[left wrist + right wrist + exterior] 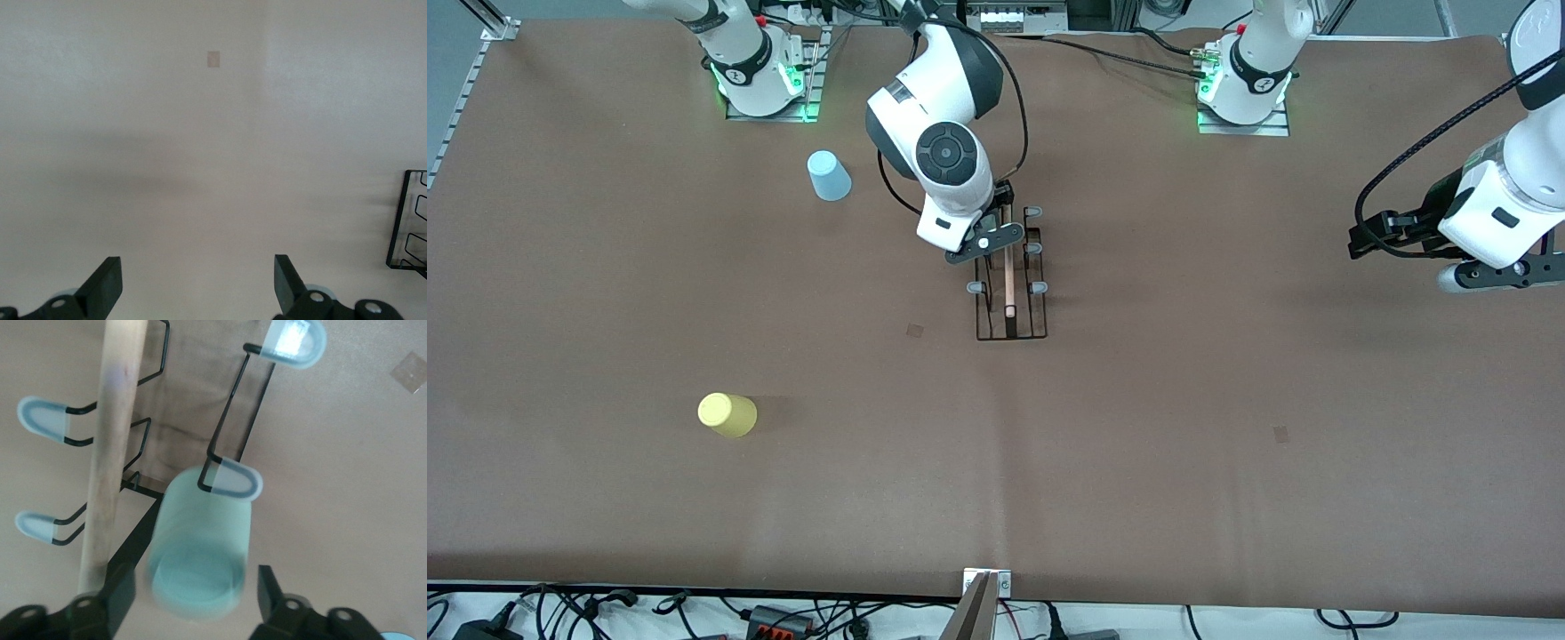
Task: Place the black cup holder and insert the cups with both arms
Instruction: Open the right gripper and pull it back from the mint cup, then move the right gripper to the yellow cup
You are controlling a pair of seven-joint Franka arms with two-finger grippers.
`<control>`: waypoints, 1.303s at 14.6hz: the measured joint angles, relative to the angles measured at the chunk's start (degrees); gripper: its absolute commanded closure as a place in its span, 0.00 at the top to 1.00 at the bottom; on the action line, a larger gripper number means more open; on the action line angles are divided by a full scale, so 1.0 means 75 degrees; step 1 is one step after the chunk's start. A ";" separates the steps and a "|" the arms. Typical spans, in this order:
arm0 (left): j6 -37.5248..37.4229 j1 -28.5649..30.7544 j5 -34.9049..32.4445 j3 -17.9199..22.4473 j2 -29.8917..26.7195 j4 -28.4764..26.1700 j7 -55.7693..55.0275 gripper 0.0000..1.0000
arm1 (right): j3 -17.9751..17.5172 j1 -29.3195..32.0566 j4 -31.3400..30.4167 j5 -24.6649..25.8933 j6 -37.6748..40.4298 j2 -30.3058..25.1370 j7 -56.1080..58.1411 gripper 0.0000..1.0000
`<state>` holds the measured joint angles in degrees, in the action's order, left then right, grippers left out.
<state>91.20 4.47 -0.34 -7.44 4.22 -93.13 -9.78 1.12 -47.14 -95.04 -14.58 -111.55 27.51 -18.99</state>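
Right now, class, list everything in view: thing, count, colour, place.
Table: one, brown, under everything.
Rack: one, black wire with a wooden handle, mid-table.
Mint cup: one, pale green, at a rack prong.
Blue cup: one, light blue, toward the right arm's end, farther from the camera than the rack.
Yellow cup: one, yellow, same end, nearest the camera.
Right tool: black, open around the mint cup.
Left tool: black, open, waiting over bare table.

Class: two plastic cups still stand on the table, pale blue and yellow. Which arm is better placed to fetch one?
Right. Its gripper is over the black wire rack; both the pale blue cup and yellow cup stand toward its end. The left gripper waits elsewhere.
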 measured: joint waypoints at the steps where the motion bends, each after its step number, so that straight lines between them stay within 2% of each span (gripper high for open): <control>1: 0.0000 0.0000 0.0000 0.0000 0.0000 0.0000 0.0000 1.00 | 0.0015 0.0001 0.0021 0.0000 -0.0001 -0.0012 -0.0040 1.00; 4: -0.0002 0.0000 0.0000 0.0000 0.0000 0.0000 0.0000 1.00 | 0.0163 0.0012 0.0442 0.0009 0.0339 -0.0061 -0.0337 1.00; 6: -0.0007 0.0000 0.0000 0.0000 0.0000 0.0000 0.0000 1.00 | 0.0442 0.0019 0.0970 0.0048 0.0844 -0.0141 -0.0625 1.00; 9: -0.0050 0.0000 0.0000 0.0000 0.0000 0.0000 0.0000 1.00 | 0.1119 0.0041 0.1577 0.0186 0.1504 -0.0305 -0.0705 1.00; 13: -0.0060 0.0000 0.0000 -0.0001 -0.0001 0.0000 0.0000 1.00 | 0.2180 0.0126 0.1660 0.0940 0.1606 -0.0275 -0.0731 1.00; 15: -0.0066 0.0000 0.0000 -0.0001 -0.0001 0.0000 0.0000 1.00 | 0.2608 0.0500 0.1660 0.1014 0.1589 -0.0184 -0.0676 1.00; 19: -0.0080 0.0000 0.0000 -0.0003 -0.0001 0.0000 0.0000 1.00 | 0.2719 0.2145 0.1659 0.1009 0.1324 0.0042 0.0203 1.00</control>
<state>90.60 4.48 -0.34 -7.46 4.21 -93.13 -9.78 21.52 -31.06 -82.59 -7.01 -101.61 27.83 -17.46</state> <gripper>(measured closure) 0.000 0.000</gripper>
